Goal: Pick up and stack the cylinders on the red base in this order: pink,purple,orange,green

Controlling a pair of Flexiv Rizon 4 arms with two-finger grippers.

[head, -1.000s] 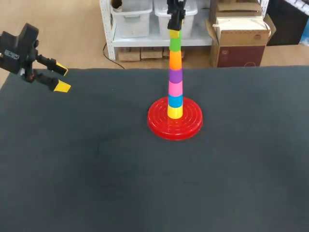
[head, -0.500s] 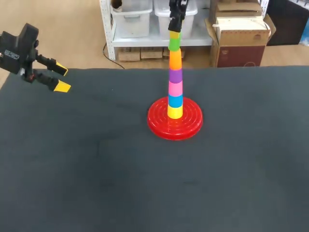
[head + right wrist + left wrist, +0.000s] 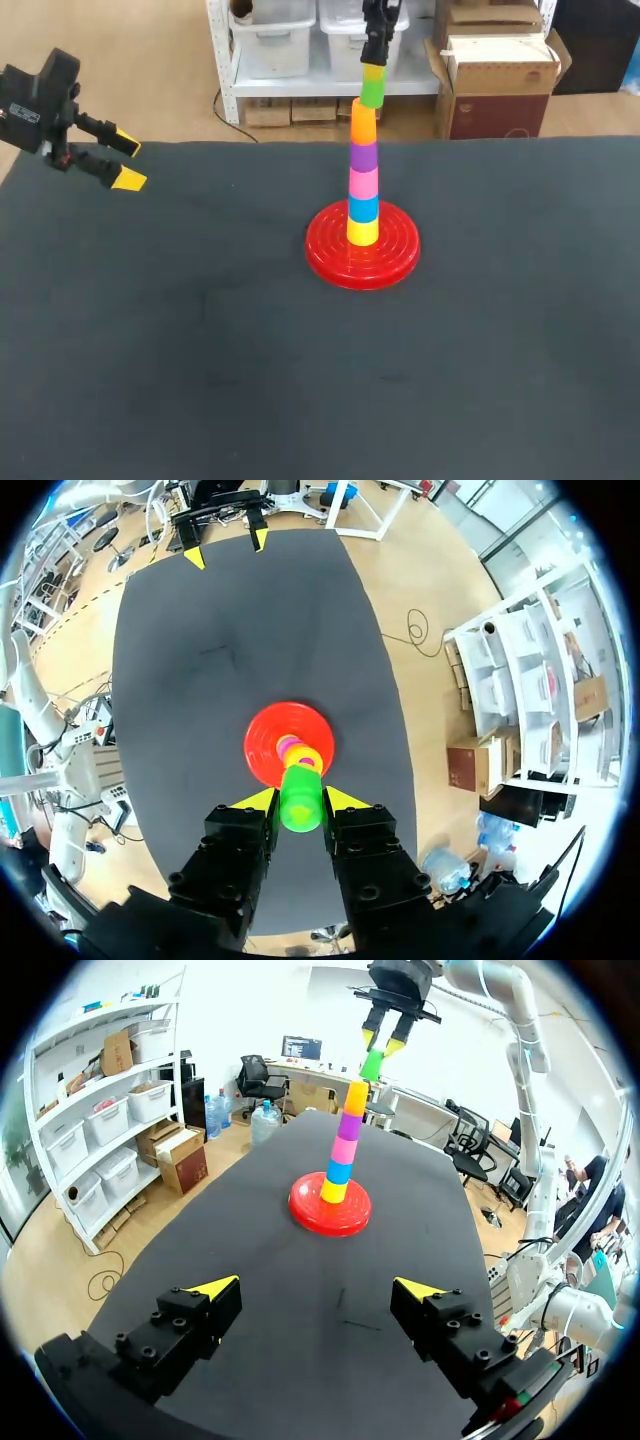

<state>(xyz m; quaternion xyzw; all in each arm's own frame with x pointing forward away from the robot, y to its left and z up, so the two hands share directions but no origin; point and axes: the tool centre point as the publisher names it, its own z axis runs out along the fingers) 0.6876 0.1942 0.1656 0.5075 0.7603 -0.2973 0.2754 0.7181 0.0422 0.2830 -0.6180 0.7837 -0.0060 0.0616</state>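
Note:
On the red base [image 3: 330,262] stands a stack of yellow, blue, pink [image 3: 363,184], purple [image 3: 363,156] and orange [image 3: 362,122] cylinders. The green cylinder [image 3: 372,93] hangs tilted just over the orange one's top, off to its right. My right gripper [image 3: 374,72] is shut on it from above. The right wrist view shows the green cylinder [image 3: 300,798] between the yellow tips, with the base [image 3: 268,742] below. My left gripper [image 3: 122,163] is open and holds nothing, over the table's far left corner; its tips [image 3: 214,1286] stand wide apart.
The dark mat [image 3: 200,350] covers the whole table. Nothing else lies on it. The stack rises at the middle back.
The green cylinder sat straight on top of the stack; my right gripper has shifted it to the right and tilted it off the orange one. The left arm has not moved.

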